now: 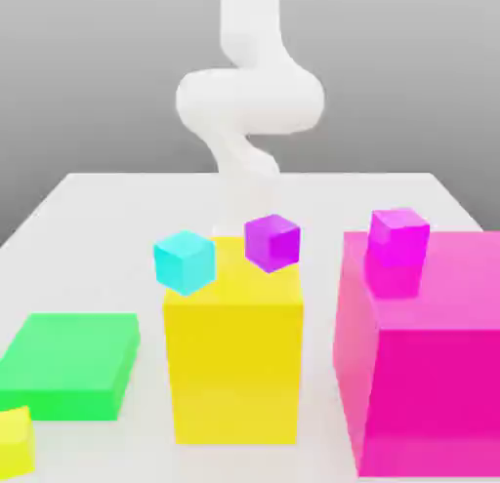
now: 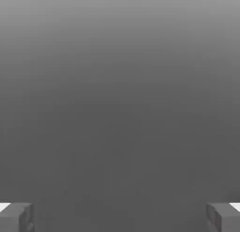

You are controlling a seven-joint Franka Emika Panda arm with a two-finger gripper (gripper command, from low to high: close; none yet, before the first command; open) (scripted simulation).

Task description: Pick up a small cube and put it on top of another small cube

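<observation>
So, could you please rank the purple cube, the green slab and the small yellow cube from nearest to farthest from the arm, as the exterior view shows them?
1. Purple cube: near the middle, seen against the yellow block's top, closest to the arm.
2. Green slab: toward the view's left.
3. Small yellow cube: at the left edge, in front.

Tall block (image 1: 234,374) yellow, flat block (image 1: 73,364) green, huge block (image 1: 430,398) hot pink

In the exterior view, a pale, smooth table (image 1: 327,200) spans the frame's lower part beneath a plain grey background (image 1: 410,71).
</observation>
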